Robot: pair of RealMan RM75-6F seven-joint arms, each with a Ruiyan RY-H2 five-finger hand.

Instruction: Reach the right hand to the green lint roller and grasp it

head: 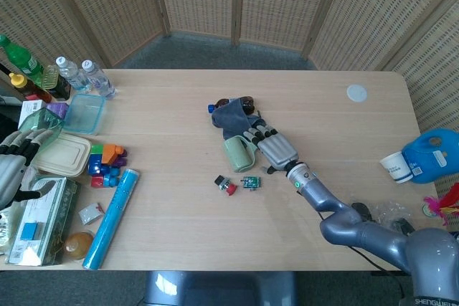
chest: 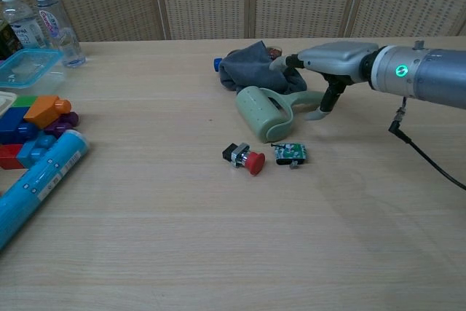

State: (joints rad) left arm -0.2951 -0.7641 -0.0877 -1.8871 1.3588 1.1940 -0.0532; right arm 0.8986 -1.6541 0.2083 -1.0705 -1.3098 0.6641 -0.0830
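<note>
The pale green lint roller lies at mid table, its drum toward the robot's left and its handle running toward its right. My right hand hovers palm down over the handle, fingers stretched toward the grey cloth. Its thumb hangs down beside the handle's end. Nothing is gripped, and whether the thumb touches the handle I cannot tell. My left hand sits at the table's far left edge with its fingers apart, holding nothing.
A red-capped button part and a small green circuit board lie just in front of the roller. Toy blocks, a blue tube and boxes crowd the left. A paper cup and blue jug stand far right.
</note>
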